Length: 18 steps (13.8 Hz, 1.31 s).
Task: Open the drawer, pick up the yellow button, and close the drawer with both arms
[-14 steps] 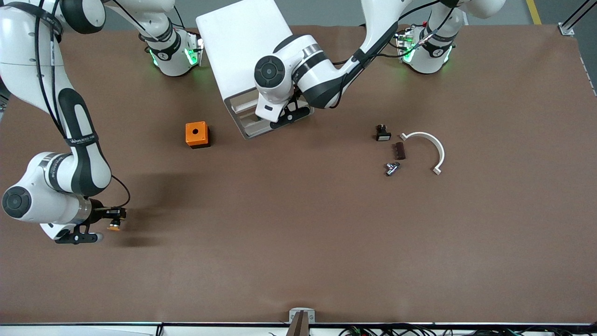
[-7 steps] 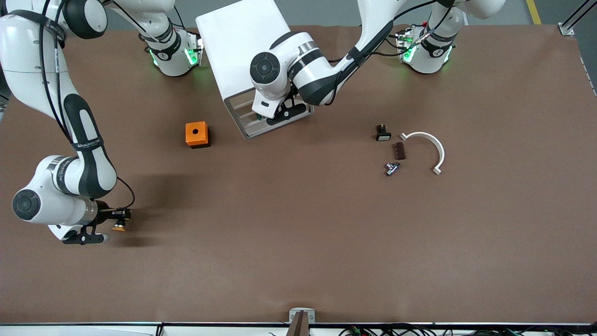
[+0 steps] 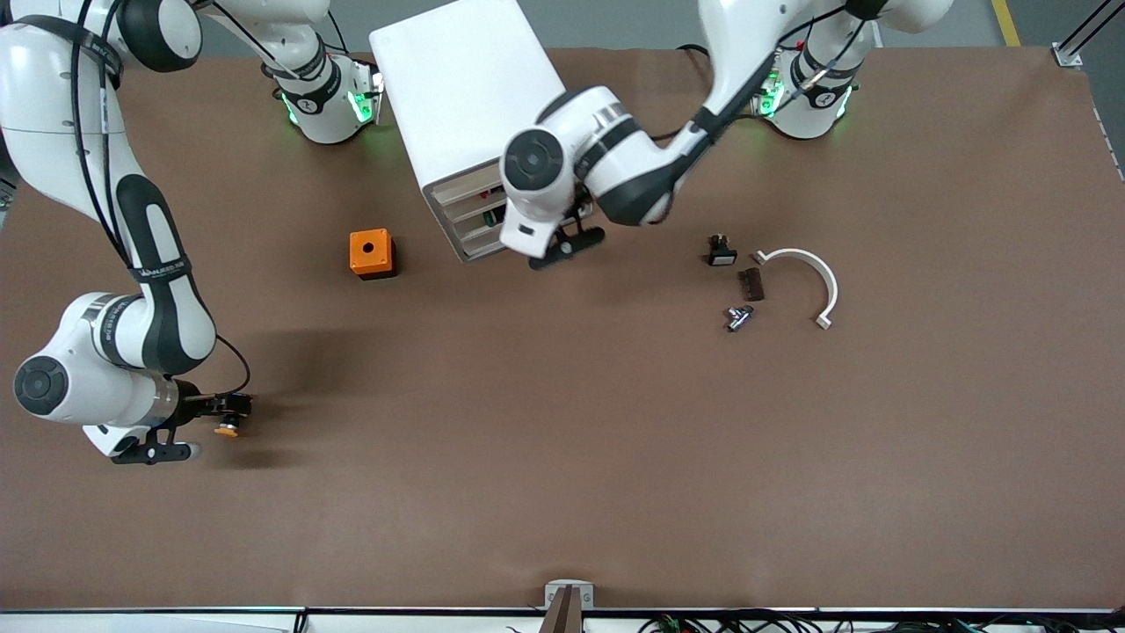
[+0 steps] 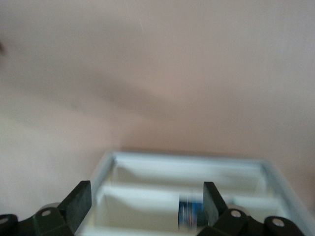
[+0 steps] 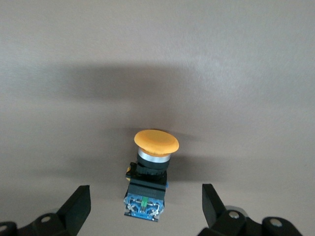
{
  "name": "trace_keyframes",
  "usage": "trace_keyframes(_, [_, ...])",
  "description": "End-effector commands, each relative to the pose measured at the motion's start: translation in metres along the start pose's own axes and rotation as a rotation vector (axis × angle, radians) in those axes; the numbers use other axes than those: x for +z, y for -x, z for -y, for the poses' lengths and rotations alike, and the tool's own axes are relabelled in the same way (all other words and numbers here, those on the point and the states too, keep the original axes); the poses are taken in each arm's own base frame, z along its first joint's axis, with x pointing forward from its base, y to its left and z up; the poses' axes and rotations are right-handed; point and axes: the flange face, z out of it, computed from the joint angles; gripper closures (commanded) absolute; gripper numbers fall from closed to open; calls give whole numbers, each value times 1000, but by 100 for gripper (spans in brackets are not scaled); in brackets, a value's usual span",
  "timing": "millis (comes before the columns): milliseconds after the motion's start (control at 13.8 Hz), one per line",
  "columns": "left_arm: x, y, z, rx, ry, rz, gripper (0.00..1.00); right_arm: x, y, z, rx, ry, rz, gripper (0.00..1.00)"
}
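Note:
The button (image 3: 228, 430), with its orange-yellow cap, black body and blue rear end, lies on the table near the right arm's end. My right gripper (image 3: 230, 417) is low over it. The right wrist view shows the button (image 5: 150, 169) between the wide-apart fingers of that open gripper (image 5: 145, 194), touching neither. The white cabinet (image 3: 461, 88) stands between the arm bases. The front of its top drawer (image 3: 461, 186) looks level with the drawers below. My left gripper (image 3: 567, 246) hovers just off the cabinet's front corner. In the blurred left wrist view it (image 4: 146, 191) is open and empty over white tray walls (image 4: 187, 167).
An orange square box with a hole (image 3: 371, 253) sits beside the cabinet toward the right arm's end. Toward the left arm's end lie a small black part (image 3: 721, 251), a brown block (image 3: 751, 283), a metal piece (image 3: 738, 316) and a white curved bracket (image 3: 809, 272).
My right gripper has opened and let go of the button, which now rests on the table. My left gripper pressed in at the cabinet front, then drew back off its corner.

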Motion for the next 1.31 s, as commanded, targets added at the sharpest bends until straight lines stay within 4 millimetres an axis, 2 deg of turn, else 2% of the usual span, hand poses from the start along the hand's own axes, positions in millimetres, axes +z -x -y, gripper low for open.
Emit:
trace_keyframes(0, [-52, -66, 39, -70, 28, -91, 0, -61, 9, -1, -35, -2, -18, 0])
trace_keyframes(218, [-101, -152, 97, -204, 82, -141, 0, -117, 23, 3, -67, -2, -12, 0])
trace_keyframes(436, [-144, -205, 149, -226, 109, -221, 0, -171, 42, -11, -138, 7, -37, 0])
trace_keyframes(509, [-160, -224, 173, -223, 125, -231, 0, -183, 48, -14, -144, 6, -39, 0])
trace_keyframes(655, [-185, -254, 222, -263, 128, -240, 0, -195, 57, -29, -111, -32, -49, 0])
trace_keyframes(727, [-190, -265, 240, -247, 113, -236, 0, -207, 62, -28, -109, -34, -50, 0])
trace_keyframes(945, [-224, -282, 301, -128, 92, -249, 0, -250, 81, -19, -106, -30, -56, 0])
trace_keyframes(1236, [-257, -280, 355, -7, 58, -262, 0, -318, 118, -5, -113, -18, -75, 0])
